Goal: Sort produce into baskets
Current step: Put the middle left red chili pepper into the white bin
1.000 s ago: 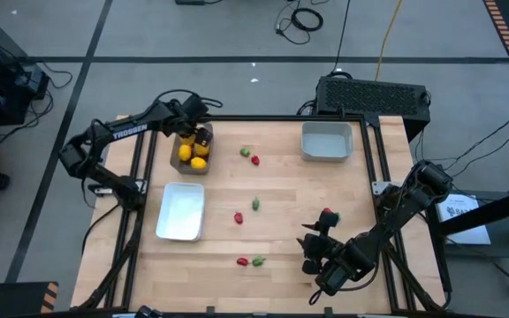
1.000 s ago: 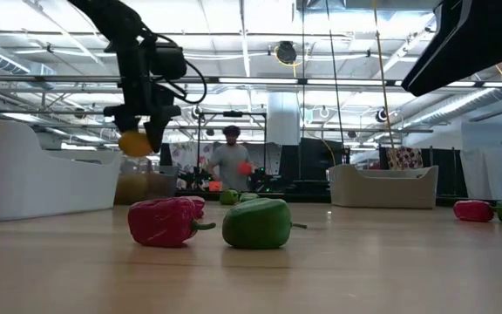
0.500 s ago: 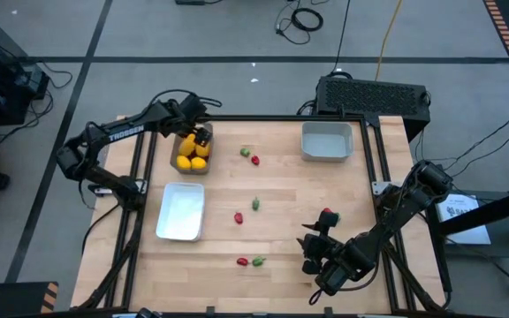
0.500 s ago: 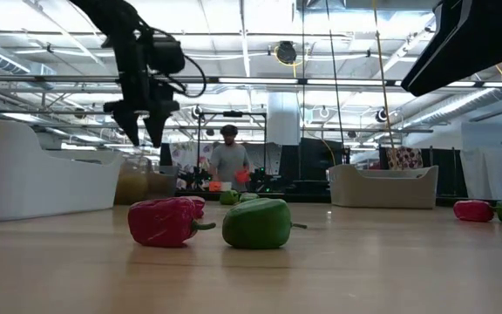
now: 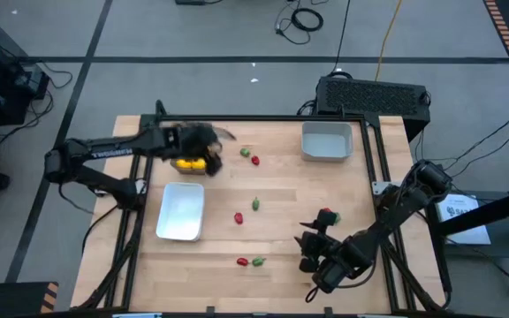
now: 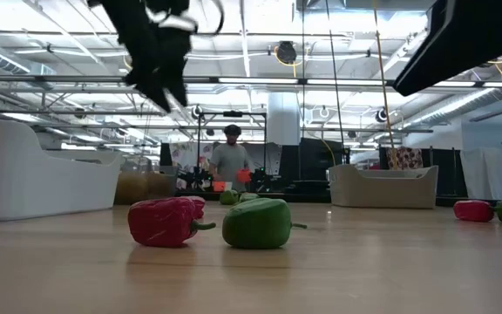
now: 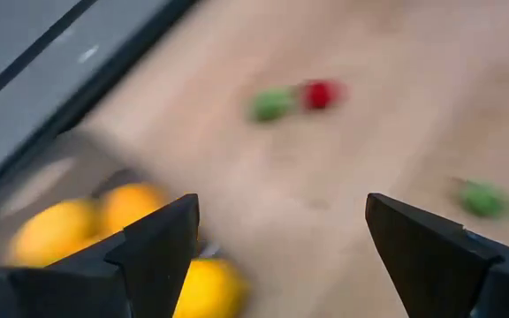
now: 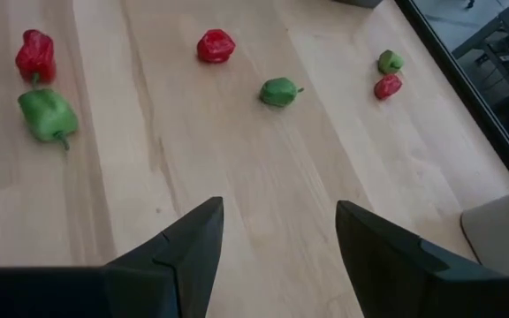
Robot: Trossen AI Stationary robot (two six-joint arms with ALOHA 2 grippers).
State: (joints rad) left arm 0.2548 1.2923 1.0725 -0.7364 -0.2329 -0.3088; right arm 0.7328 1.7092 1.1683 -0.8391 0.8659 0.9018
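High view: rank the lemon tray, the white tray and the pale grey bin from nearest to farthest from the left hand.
1. Lemon tray: directly under the left hand, at the table's far left.
2. White tray: nearer the front, on the left side.
3. Pale grey bin: across the table, far right corner.

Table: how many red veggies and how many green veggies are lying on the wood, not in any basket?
red pieces: 4
green pieces: 4
Total: 8
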